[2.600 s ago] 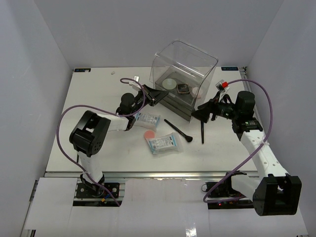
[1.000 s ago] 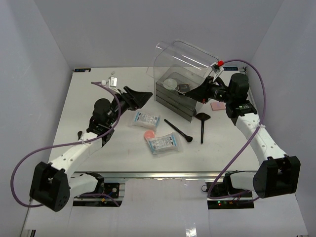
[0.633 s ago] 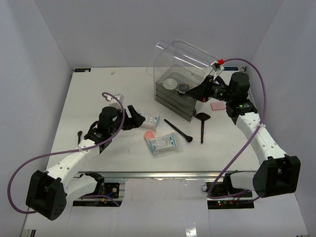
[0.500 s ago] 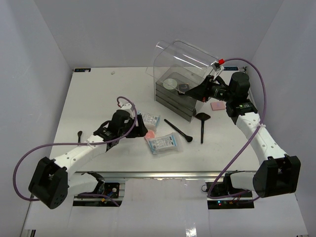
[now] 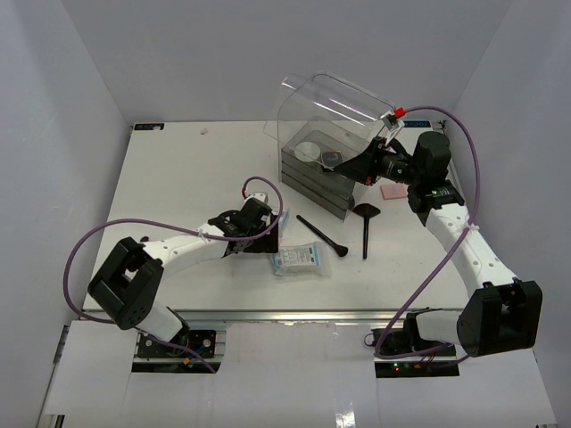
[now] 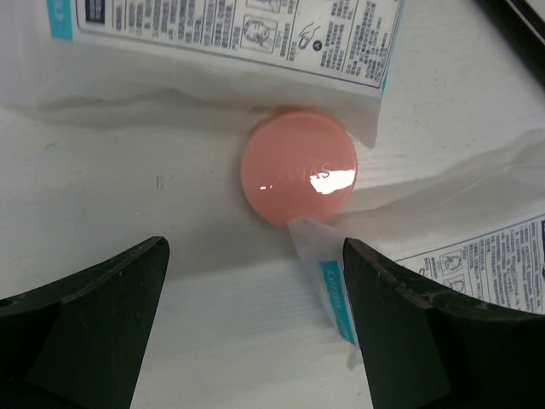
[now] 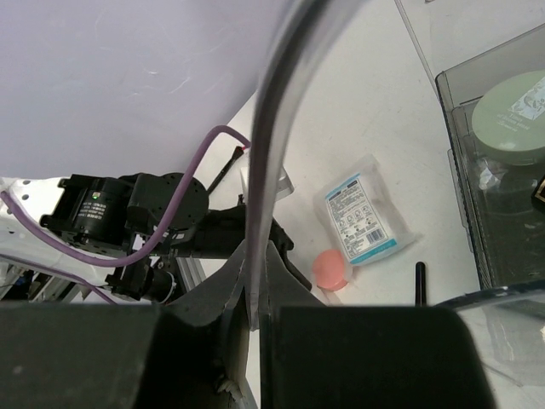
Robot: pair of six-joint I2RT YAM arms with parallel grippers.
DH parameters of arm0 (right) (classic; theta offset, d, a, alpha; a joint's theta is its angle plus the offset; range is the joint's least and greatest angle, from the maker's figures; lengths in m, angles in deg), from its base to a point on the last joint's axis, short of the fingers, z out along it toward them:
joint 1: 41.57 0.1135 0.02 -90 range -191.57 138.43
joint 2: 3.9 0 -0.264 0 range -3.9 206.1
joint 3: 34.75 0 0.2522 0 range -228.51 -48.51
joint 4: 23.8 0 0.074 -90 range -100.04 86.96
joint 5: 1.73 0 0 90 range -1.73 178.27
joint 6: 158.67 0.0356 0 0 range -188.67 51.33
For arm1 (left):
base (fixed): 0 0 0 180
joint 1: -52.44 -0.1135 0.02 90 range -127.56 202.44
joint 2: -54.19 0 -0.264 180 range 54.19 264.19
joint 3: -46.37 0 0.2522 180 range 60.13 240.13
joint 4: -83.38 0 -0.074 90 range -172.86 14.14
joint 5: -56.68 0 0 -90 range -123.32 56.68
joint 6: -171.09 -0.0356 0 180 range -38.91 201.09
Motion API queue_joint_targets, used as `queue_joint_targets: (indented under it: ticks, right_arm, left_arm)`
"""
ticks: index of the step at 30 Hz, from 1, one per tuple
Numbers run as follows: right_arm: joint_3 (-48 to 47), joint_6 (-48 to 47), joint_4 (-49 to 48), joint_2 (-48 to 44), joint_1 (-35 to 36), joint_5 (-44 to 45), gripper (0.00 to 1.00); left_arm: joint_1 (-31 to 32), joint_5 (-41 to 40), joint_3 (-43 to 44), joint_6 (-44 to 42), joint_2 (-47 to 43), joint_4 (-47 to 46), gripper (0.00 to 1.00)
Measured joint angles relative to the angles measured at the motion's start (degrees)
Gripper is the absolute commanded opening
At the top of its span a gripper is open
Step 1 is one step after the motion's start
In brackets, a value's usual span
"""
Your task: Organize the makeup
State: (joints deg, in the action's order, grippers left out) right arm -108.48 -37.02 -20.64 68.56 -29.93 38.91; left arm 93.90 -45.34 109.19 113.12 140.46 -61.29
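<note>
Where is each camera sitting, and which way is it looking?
Top external: high behind the arms, looking down on the table; the left arm and right arm show whole.
Left wrist: on the left arm, looking straight down at the pink round puff between two sachets; its open left gripper frames it.
Right wrist: on the right arm, looking along the clear lid clamped in the right gripper, toward the left arm.
Shared: both wrist views show the puff beside a sachet.

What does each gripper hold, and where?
Right gripper pinches the clear plastic lid by its rim; left gripper, open above the pink round puff, holds nothing.
</note>
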Motion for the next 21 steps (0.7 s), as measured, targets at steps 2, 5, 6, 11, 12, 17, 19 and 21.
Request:
queue_joint_targets:
  ticks: [2, 5, 6, 11, 12, 17, 19, 21]
  right_arm:
    - [0.33, 0.11, -0.44, -0.02, 0.0, -0.08, 0.08]
    - [0.77, 0.26, -1.09, -0.1, 0.0, -0.12, 0.08]
    - [0.83, 0.34, -1.22, -0.11, 0.0, -0.12, 0.08]
    - [0.92, 0.6, -1.58, -0.24, 0.0, -0.1, 0.08]
    - [0.97, 0.68, -1.6, -0.29, 0.0, -0.09, 0.08]
    - [1.73, 0.82, -2.05, -0.49, 0.0, -0.12, 0.08]
    - [1.73, 0.84, -2.28, -0.52, 0.0, -0.12, 0.08]
    - [1.73, 0.91, -2.59, -0.53, 0.0, -0.1, 0.08]
  left_arm:
    - [0.16, -0.4, 1.88, 0.1, 2.16, -0.17, 0.94]
    - [0.3, -0.63, 4.02, 0.21, 5.17, -0.81, 0.94]
    - [0.32, -0.63, 4.44, 0.27, 5.94, -0.99, 0.94]
    - [0.44, -0.58, 6.0, 0.37, 7.57, -1.26, 0.94]
    - [0.46, -0.57, 6.31, 0.37, 7.73, -1.34, 0.94]
    - [0.62, -0.1, 8.14, 0.37, 9.07, -2.41, 0.94]
    - [0.62, 0.24, 8.71, 0.35, 9.76, -2.79, 0.94]
    - [0.62, 0.54, 9.51, 0.3, 10.89, -2.85, 0.94]
